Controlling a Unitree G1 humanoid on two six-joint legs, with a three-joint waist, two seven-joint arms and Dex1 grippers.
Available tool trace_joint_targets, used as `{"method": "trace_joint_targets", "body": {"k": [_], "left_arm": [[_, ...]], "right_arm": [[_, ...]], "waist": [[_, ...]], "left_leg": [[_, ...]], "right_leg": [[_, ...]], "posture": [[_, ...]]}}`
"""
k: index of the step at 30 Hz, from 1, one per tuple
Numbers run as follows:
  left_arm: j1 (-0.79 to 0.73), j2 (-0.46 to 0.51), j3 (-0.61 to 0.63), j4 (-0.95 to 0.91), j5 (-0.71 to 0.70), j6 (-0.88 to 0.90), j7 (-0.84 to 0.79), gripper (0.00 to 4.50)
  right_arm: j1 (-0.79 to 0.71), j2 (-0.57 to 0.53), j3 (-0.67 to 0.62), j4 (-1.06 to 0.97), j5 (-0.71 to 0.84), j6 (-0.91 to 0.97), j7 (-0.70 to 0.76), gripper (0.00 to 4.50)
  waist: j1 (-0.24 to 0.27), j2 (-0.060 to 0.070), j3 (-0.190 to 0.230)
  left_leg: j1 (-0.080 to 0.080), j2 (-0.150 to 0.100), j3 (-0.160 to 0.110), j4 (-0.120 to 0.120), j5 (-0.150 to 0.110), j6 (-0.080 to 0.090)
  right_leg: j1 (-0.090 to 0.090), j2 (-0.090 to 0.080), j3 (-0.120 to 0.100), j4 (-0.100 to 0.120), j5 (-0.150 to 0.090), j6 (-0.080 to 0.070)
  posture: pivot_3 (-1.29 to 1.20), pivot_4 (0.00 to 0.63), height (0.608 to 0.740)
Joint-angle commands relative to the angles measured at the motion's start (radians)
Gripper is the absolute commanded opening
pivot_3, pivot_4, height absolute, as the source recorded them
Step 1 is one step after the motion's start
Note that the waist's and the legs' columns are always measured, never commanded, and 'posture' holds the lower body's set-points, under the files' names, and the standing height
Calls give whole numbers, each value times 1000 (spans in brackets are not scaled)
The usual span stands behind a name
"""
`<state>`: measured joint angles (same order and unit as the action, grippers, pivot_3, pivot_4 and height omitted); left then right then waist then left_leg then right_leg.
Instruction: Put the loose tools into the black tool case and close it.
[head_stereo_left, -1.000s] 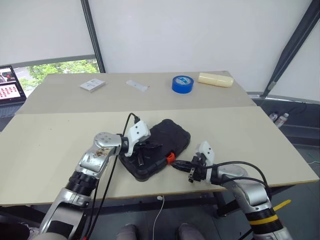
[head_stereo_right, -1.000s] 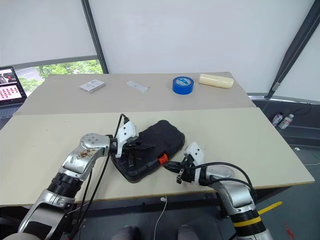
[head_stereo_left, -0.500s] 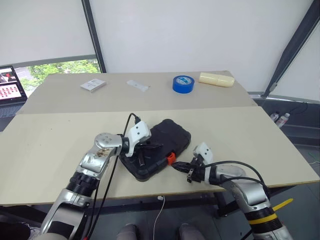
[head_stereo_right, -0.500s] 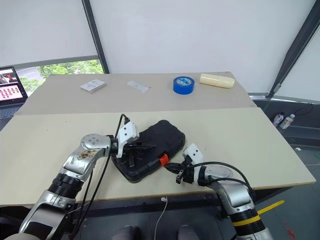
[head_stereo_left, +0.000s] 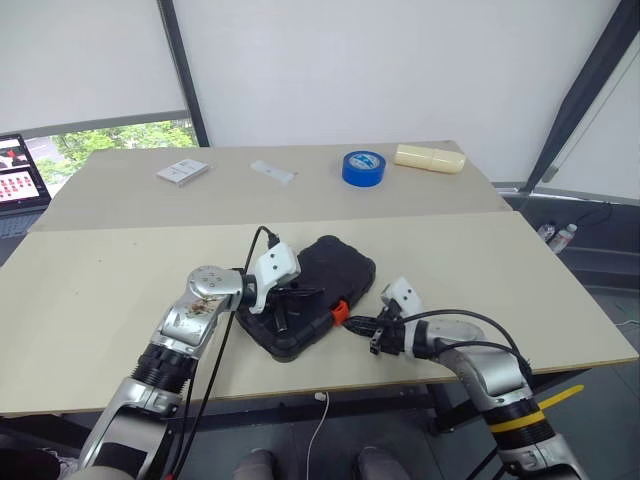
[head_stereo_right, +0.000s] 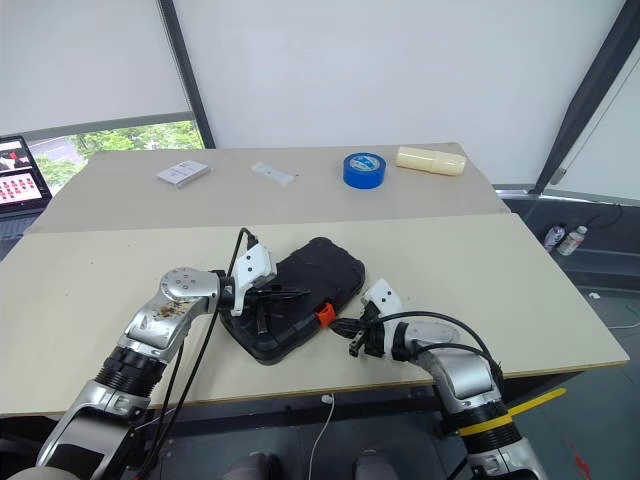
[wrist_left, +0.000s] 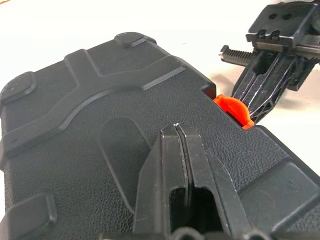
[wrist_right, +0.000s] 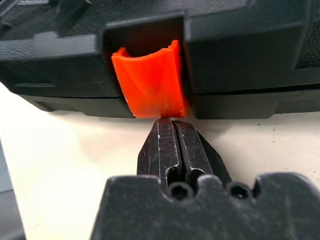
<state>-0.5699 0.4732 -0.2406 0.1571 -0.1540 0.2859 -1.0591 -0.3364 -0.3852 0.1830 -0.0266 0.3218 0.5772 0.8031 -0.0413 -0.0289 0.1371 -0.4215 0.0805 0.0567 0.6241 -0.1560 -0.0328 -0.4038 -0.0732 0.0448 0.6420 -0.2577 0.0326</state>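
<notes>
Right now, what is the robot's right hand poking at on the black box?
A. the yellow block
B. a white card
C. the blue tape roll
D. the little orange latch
D: the shut right gripper has its tip at the lower edge of the orange latch on the front of the closed black tool case; the blue tape roll sits far off.

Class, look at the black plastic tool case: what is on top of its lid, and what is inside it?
The shut left gripper rests on the lid of the closed black plastic tool case. Its inside is hidden by the lid.
</notes>
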Motion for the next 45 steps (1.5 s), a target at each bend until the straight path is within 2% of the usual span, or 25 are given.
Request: {"method": "trace_joint_targets", "body": {"k": [1,6,13,19,29,45], "left_arm": [[106,-8,-106,104,64,56,-10,43],[116,-11,-111,99,64,60,-5,43],[123,-13,-102,93,60,63,3,43],[125,-13,-96,92,62,63,6,43],[113,-16,-91,95,60,58,6,43],[104,-22,-91,111,62,59,14,43]], "right_arm": [[-89,48,-14,-37,12,-57,-11,0],[-95,42,-3,-50,-6,-37,8,0],[5,-104,-24,-157,7,37,67,0],[54,-140,-45,-239,74,98,82,0],[-9,-48,-12,-138,35,36,18,0],[-92,18,27,-51,1,36,13,0]], "waist": [[-2,0,0],[-2,1,-1],[3,6,-5],[5,6,-18],[3,5,-19],[-8,4,-18]], "left_leg": [[0,0,0,0,0,0],[1,0,0,0,0,0],[2,-1,0,-1,0,0],[9,-3,0,-14,-1,0],[12,-4,0,-17,-1,0],[21,-4,-4,-19,-2,-2]], "right_leg": [[0,0,0,0,0,0],[0,0,0,0,0,0],[-1,-2,0,-3,-2,1],[4,-3,0,-13,-4,1],[6,-3,0,-15,-4,1],[9,-3,-1,-15,-4,0]], "posture": [[0,150,740],[0,150,740],[0,150,740],[0,150,740],[0,150,740],[0,150,740]]}}
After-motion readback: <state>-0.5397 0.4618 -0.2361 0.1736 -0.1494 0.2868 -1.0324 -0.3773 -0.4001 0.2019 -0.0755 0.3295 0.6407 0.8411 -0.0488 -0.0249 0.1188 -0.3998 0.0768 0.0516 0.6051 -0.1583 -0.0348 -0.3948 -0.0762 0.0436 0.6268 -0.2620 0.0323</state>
